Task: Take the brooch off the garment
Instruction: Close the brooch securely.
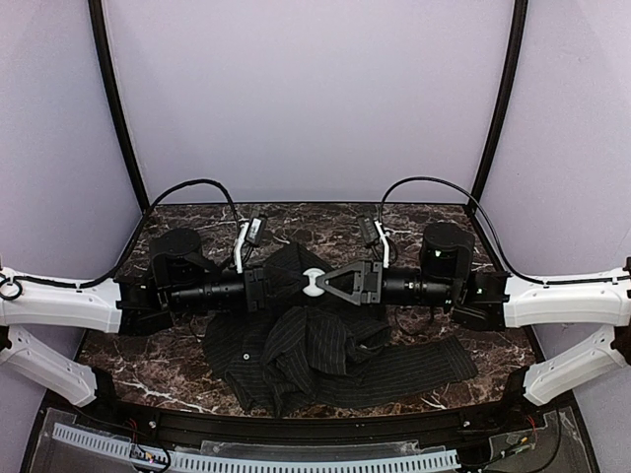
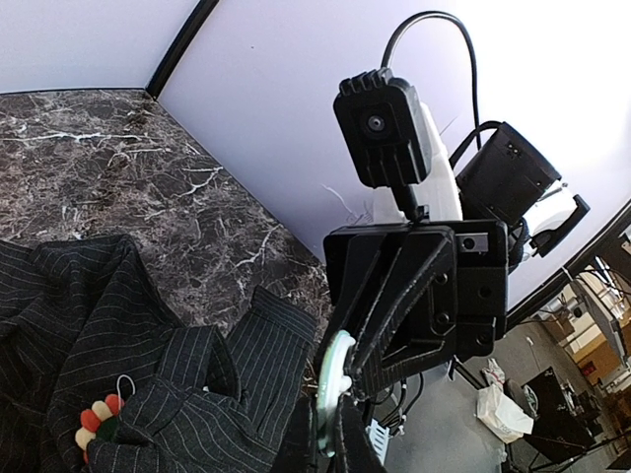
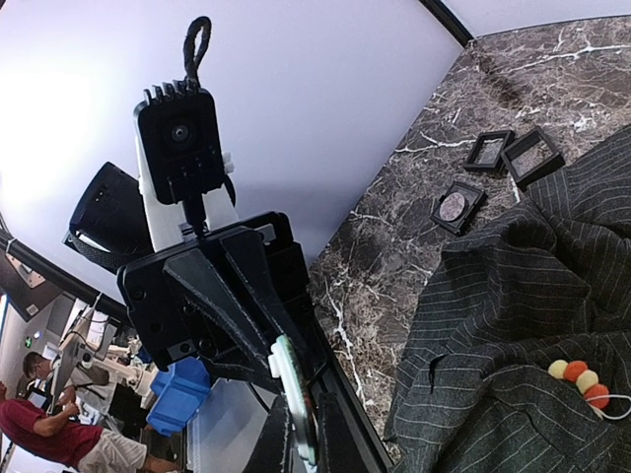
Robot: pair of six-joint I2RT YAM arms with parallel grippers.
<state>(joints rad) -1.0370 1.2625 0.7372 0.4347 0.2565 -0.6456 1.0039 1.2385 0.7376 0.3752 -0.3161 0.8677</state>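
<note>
Two grippers, left gripper (image 1: 296, 283) and right gripper (image 1: 330, 282), holding a pale piece between their tips and sitting nose to nose over the crumpled garment (image 1: 325, 355). Can't really tell whether either has a bit of cloth nipped, but definitely no beads between the jaws. No sign of the target in the overhead view either. Only shows up on the wrist cams: brooch (image 2: 99, 422) half buried under a fold of the pinstripe fabric, just a few orange, red and white beads poking out, apart from both tips. Looks tiny and light, hard little beads on floppy cloth, so probably drags the fabric up with it instead of popping free. Seems fiddly, maybe fragile too, with a thin white loop beside the beads. Best bet: flip that fold off first, pin the cloth just beside it with one side, pinch across the rim of the bead ring with the other, then ease it away gently. Decent chance of round beads slipping out of a hard squeeze.
</note>
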